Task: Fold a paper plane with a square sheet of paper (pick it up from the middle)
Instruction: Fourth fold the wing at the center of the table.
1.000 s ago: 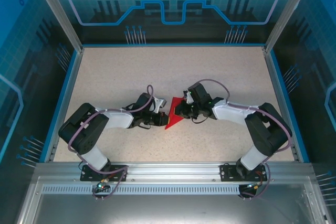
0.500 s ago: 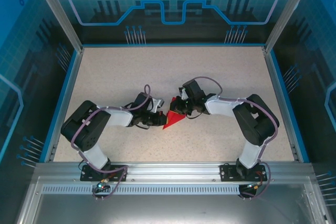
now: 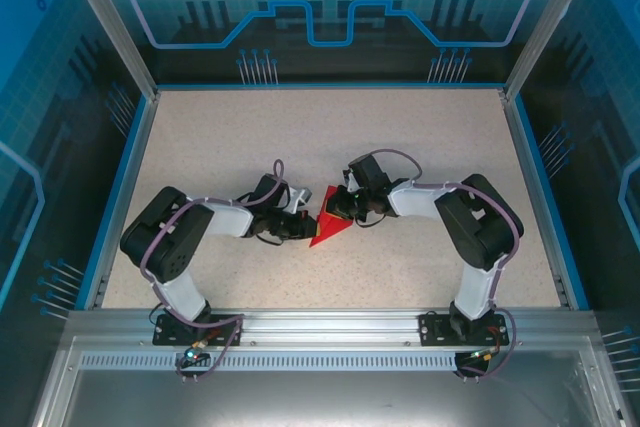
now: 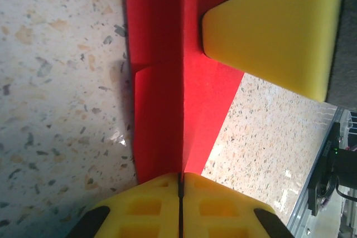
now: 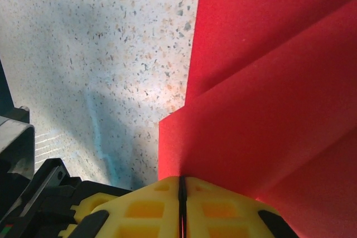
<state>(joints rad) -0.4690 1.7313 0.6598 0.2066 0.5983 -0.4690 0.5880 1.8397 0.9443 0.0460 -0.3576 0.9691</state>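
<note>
The square sheet of paper (image 3: 328,229) is folded into a pointed red wedge and lies mid-table, its tip toward the near left. My left gripper (image 3: 303,224) is shut on its left side. In the left wrist view the yellow fingertips (image 4: 156,193) of my left gripper (image 4: 181,175) pinch the raised centre crease of the paper (image 4: 162,82). My right gripper (image 3: 337,209) is shut on the far right part. In the right wrist view my right gripper (image 5: 182,179) clamps the edge of a folded layer of the paper (image 5: 268,110). The right gripper's yellow fingers (image 4: 279,26) rest on the paper opposite mine.
The speckled table (image 3: 330,137) is bounded by a blue rim (image 3: 125,187) and dark enclosure walls. The aluminium rail (image 3: 330,327) carrying both arm bases runs along the near edge. Black parts of the left arm (image 5: 33,204) sit close beside the right fingers.
The right arm has swung its elbow inward and its gripper has moved slightly left and farther away. The paper has narrowed and shifted a little left. The left arm has barely moved.
</note>
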